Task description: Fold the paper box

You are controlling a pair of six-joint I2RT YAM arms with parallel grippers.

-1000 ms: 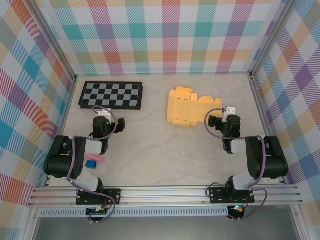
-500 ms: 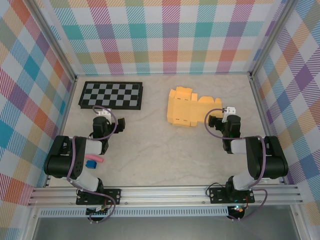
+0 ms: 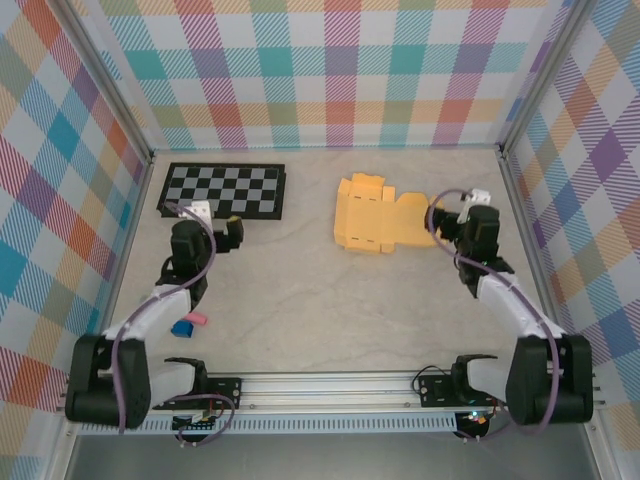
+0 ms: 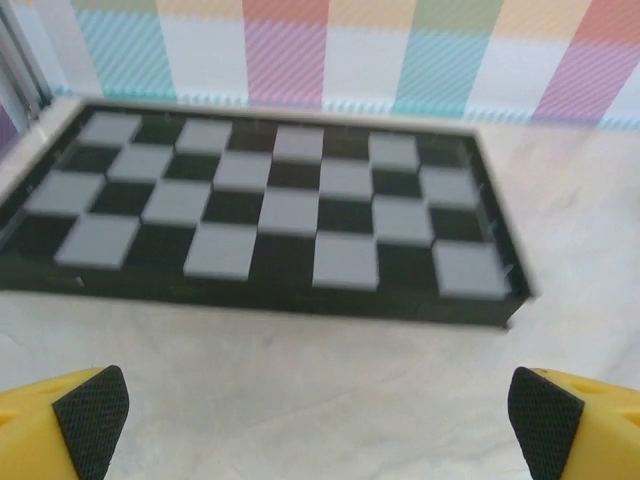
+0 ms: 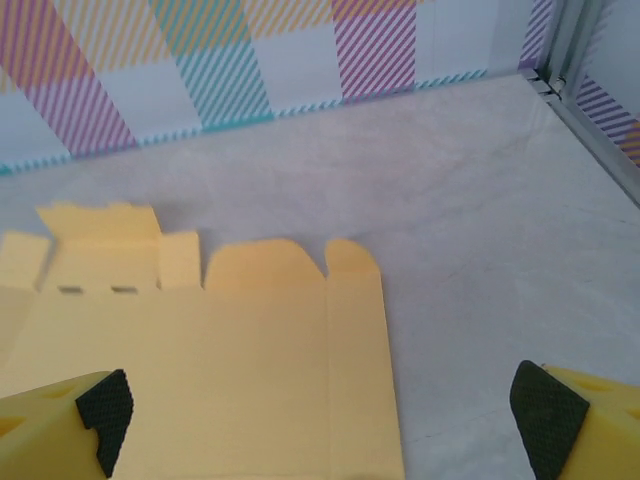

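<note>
Fully open, empty: left tool [image 4: 318,422], right tool [image 5: 326,405]

Overhead camera looks steeply down from the near edge over the whole table [image 3: 330,300]. Left wrist camera sits low and close, facing the checkerboard panel [image 4: 290,210]. Right wrist camera, equally low, faces the paper box [image 5: 220,350]. The overhead view shares both.

A robotics lab test cell is indicated: a marble-patterned tabletop [image 3: 320,290] is enclosed by plaid-printed walls [image 3: 340,70] held in aluminium framing [image 3: 118,100]. A left arm [image 3: 140,320] and a right arm [image 3: 510,303] are bolted to an aluminium rail [image 3: 330,383] at the near edge. A black-and-white checkerboard panel [image 3: 222,190] is laid at the far left.
</note>
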